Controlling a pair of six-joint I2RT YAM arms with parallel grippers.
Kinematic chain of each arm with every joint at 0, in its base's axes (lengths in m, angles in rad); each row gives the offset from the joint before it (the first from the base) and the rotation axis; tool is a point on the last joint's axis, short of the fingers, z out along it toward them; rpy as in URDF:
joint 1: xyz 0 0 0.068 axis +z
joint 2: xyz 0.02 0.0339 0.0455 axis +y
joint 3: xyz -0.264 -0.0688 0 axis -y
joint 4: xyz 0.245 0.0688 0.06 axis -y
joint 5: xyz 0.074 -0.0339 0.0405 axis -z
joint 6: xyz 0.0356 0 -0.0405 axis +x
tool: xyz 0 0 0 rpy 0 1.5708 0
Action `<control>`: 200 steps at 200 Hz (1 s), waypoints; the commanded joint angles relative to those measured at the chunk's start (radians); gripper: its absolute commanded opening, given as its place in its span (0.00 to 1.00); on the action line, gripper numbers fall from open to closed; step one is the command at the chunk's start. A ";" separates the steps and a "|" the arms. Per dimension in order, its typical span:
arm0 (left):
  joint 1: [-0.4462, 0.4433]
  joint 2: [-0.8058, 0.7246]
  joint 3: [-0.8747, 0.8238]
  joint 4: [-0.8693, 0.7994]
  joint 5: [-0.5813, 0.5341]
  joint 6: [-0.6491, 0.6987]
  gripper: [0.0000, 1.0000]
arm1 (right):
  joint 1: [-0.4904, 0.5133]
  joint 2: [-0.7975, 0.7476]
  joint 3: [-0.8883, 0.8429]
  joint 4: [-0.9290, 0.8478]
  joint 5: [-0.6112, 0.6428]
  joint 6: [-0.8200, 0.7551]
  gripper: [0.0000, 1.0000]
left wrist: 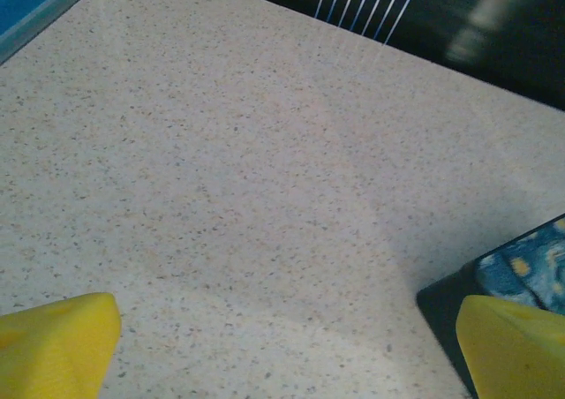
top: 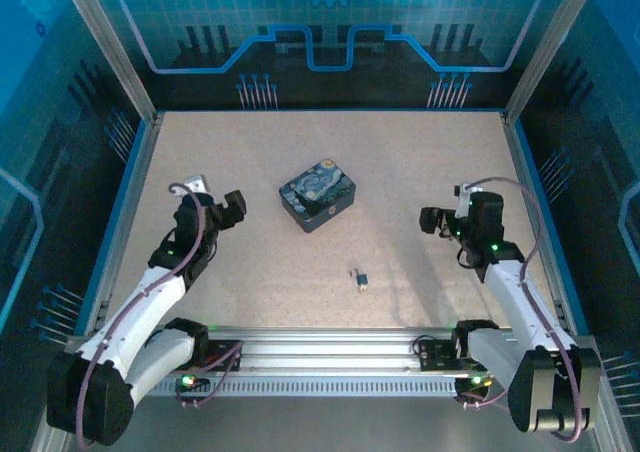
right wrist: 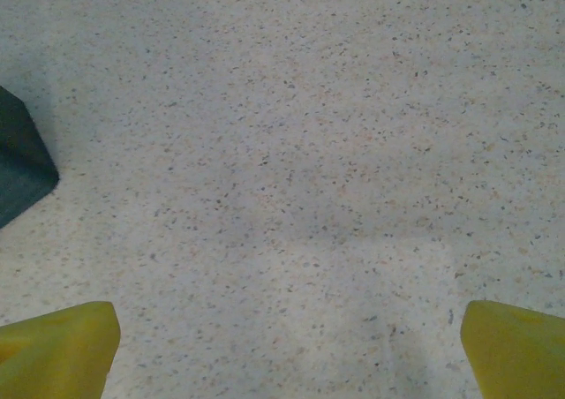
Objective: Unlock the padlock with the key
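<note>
Spread wide over the desk (top: 250, 282), left jaws and right jaws alike. There's the padlock (top: 361, 280), five o'clock from the blue tin (top: 317, 198), key (top: 353, 270) seemingly touching it. Tiny, light, hard, slippery metal, I'd say: pinch the padlock's flat sides, the key's bow.

Top camera looks down from behind — wrist cameras hug the table (top: 400, 172), sharing the tin (top: 317, 199).
</note>
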 commanded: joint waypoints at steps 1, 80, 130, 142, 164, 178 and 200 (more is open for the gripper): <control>0.008 -0.008 -0.054 0.137 -0.041 0.117 0.99 | -0.019 0.027 -0.051 0.173 0.017 -0.075 1.00; 0.009 0.190 -0.081 0.334 -0.056 0.247 0.99 | -0.034 0.236 -0.157 0.624 0.055 -0.058 1.00; 0.018 0.349 -0.067 0.460 -0.034 0.280 0.99 | -0.029 0.372 -0.154 0.859 0.028 -0.095 1.00; 0.022 0.375 -0.075 0.506 -0.021 0.286 0.99 | -0.025 0.412 -0.140 0.873 0.025 -0.101 1.00; 0.033 0.420 -0.105 0.627 0.019 0.298 0.99 | 0.007 0.445 -0.135 0.899 0.021 -0.143 1.00; 0.045 0.447 -0.115 0.675 0.061 0.312 0.99 | 0.024 0.485 -0.157 0.974 0.023 -0.165 1.00; 0.056 0.467 -0.106 0.682 0.106 0.357 0.99 | 0.037 0.525 -0.123 0.942 0.036 -0.175 1.00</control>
